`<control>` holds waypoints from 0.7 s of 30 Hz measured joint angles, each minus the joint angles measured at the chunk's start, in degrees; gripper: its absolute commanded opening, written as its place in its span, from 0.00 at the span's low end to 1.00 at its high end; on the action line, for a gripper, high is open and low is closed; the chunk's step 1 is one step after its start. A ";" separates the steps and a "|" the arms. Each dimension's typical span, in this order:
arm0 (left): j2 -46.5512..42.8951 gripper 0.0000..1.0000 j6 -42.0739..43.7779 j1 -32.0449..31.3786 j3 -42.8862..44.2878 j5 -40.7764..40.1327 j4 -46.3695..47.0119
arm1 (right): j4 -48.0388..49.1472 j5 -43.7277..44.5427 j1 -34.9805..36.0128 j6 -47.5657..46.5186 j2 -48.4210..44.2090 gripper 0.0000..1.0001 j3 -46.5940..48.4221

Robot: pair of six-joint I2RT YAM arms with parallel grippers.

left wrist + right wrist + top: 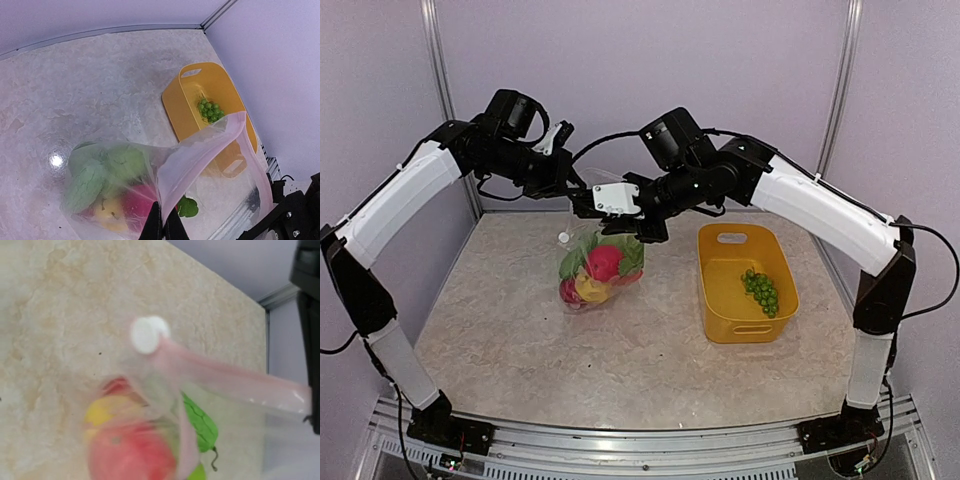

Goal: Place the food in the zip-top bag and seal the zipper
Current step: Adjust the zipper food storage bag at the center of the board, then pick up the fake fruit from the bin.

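The limp, slippery zip-top bag (pixel 582 262), hanging weighted below the 2 tools, is pinched by the left tool (pixel 162 221) and seemingly the right tool (pixel 625 224), and is best gripped along its stiffer zipper (pixel 225 377).

Black arms (pixel 405 195), white shells, perhaps padded; thin black cables (pixel 603 139).

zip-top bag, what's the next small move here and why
Probably send the right gripper across to the green toy grapes lying in the yellow plastic basket, rather than seal yet. The clear plastic zip-top bag hangs lifted with its mouth open, the left gripper shut on its pink zipper strip, red, yellow and green toy food inside.
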 measured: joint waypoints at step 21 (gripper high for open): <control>0.02 0.00 0.00 0.42 -6.80 -0.66 -0.59 | 0.00 -14.95 -29.44 12.63 -23.98 0.63 -27.36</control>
